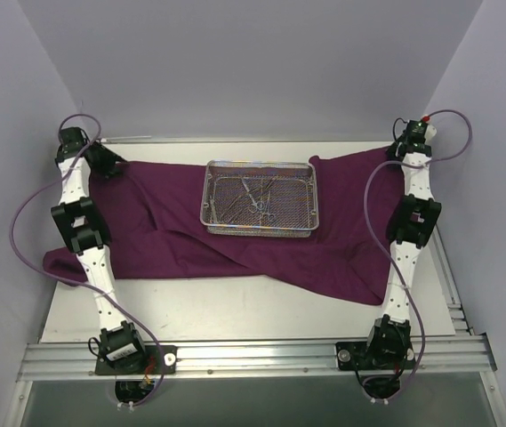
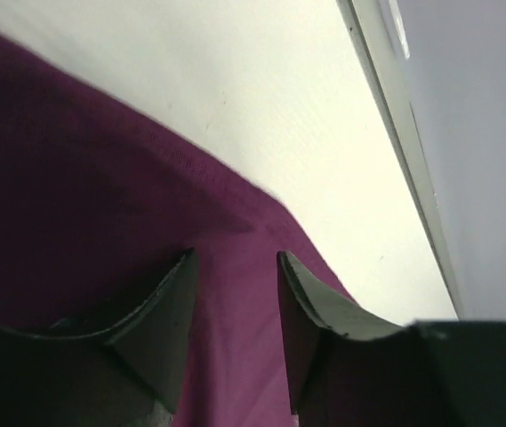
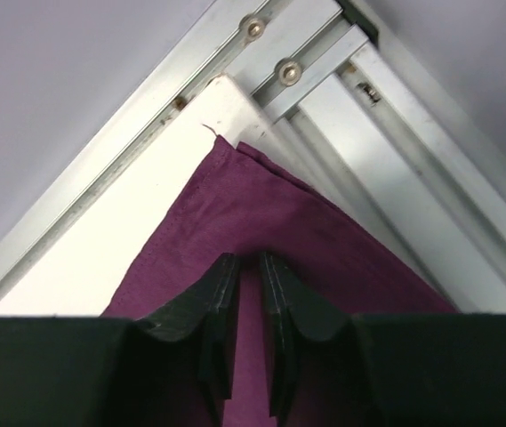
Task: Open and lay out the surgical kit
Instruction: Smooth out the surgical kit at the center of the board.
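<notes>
Magenta-purple cloth [image 1: 181,240] w/ silver wire-mesh tray [image 1: 257,229]

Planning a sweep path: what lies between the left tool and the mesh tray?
Only wrinkled purple cloth lies between the left tool and the tray. The top external view shows no instruments on that stretch.

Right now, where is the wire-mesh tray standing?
In the top view, the wire-mesh tray stands near the middle of the table, slightly toward the far edge, on the purple cloth spread beneath it.
</notes>
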{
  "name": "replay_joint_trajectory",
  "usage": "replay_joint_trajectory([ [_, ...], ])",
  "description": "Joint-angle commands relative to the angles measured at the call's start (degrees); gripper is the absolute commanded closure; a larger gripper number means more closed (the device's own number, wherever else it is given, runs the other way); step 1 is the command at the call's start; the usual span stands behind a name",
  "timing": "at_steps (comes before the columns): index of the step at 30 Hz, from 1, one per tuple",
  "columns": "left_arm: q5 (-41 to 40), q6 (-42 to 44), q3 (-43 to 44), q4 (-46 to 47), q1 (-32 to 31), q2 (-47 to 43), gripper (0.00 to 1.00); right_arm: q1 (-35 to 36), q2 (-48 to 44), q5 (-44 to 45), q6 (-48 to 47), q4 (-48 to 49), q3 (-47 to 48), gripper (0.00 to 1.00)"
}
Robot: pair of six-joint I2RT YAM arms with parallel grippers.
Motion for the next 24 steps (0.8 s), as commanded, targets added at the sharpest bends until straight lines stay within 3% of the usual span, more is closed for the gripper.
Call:
replay_joint_trajectory([
  [1, -5.92, 7.12, -0.16, -5.48, 2.22, -10.55, 0.49, -0.10, -6.85, -3.36, 4.41, -1.44, -0.84, 0.78],
  [5, -6.88, 10.02, -7.01, -8.11, 1.96, -17.16, 0.37, -0.80, -12.74, -6.18, 4.77, -5.03, -0.93, 0.62],
  [6, -7.32, 10.64, -8.33, -8.47, 1.79, -18.39, 0.36, -0.80, -13.88, -6.44, 4.51, -6.18, -1.89, 0.54],
  [11, -10.31, 16.00, -15.28, -11.10, -0.93, -26.39, 0.35, -0.54, -24.86, -5.57, 1.62, -14.52, -10.15, 0.41],
  [18, -10.05, 9.42, -38.82, -7.33, -5.32, -43.24, 0.39, 5.52, -42.17, 0.49, -3.04, -31.39, -28.59, 0.33],
  [21, -11.02, 7.05, -47.52, -7.33, -6.91, -49.13, 0.40, 9.65, -50.87, 2.69, -2.70, -33.95, -40.63, 0.30],
  [24, -8.39, 4.85, -52.90, -8.12, -7.53, -51.88, 0.43, 12.73, -58.88, 1.64, 0.98, -32.12, -54.39, 0.35],
])
